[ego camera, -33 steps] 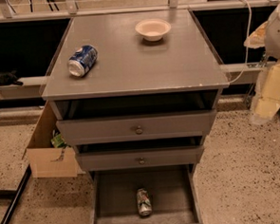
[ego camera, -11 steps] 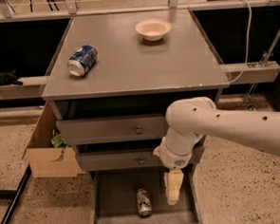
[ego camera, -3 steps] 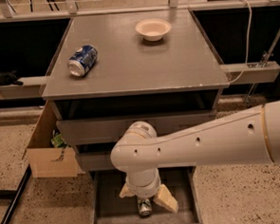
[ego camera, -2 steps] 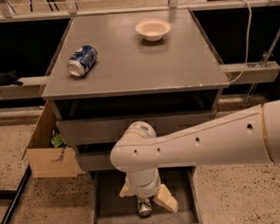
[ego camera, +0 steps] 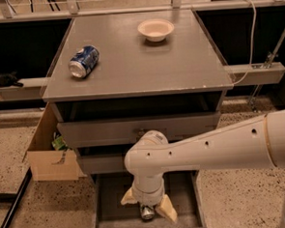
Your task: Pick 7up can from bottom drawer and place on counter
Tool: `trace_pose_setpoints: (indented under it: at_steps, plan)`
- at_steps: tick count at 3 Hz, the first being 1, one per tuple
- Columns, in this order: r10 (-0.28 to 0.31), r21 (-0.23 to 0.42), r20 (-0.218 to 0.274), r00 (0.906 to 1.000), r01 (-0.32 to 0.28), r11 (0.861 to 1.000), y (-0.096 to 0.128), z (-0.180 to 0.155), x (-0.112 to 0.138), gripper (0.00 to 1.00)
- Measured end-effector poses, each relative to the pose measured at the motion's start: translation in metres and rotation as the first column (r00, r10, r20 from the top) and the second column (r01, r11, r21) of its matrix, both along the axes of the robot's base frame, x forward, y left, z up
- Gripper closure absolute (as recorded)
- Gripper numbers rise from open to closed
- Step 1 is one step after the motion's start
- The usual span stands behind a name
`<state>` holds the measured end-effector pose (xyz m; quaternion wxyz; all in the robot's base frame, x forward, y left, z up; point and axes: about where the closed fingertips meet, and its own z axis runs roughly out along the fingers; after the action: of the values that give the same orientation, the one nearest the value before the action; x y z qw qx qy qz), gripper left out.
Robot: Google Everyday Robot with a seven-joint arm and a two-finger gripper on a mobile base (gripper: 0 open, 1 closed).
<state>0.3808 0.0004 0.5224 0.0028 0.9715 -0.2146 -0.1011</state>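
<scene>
The bottom drawer (ego camera: 106, 220) is pulled open at the foot of the grey cabinet. The 7up can (ego camera: 147, 212) lies in it; only its silver end shows, the rest is hidden under my wrist. My gripper (ego camera: 147, 207) is down in the drawer with one cream finger (ego camera: 166, 212) to the right of the can and the other (ego camera: 128, 197) to its left, straddling it. The counter (ego camera: 136, 58) is the broad grey top above.
A blue-and-white can (ego camera: 83, 61) lies on its side at the counter's left. A cream bowl (ego camera: 155, 29) sits at the back right. Two closed grey drawers sit above the open one. A cardboard box (ego camera: 47, 151) stands on the floor to the left.
Since 3.7 s ago my arm swung left and lowered over the can. In the last second my arm has visibly moved.
</scene>
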Motion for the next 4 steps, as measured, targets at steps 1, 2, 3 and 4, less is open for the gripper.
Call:
trace_pose_setpoints:
  at_steps: [1,2,3,4]
  plan:
    - [0.024,0.072,-0.033,0.9992,-0.022,0.997,0.010,-0.035,-0.007,0.00]
    - [0.024,0.072,-0.033,0.9992,-0.022,0.997,0.010,-0.035,-0.007,0.00]
    - [0.051,0.024,-0.033,0.9982,-0.050,0.998,0.008,-0.034,0.012,0.00]
    - [0.096,-0.113,0.048,0.9942,-0.090,0.990,-0.013,-0.019,0.081,0.00]
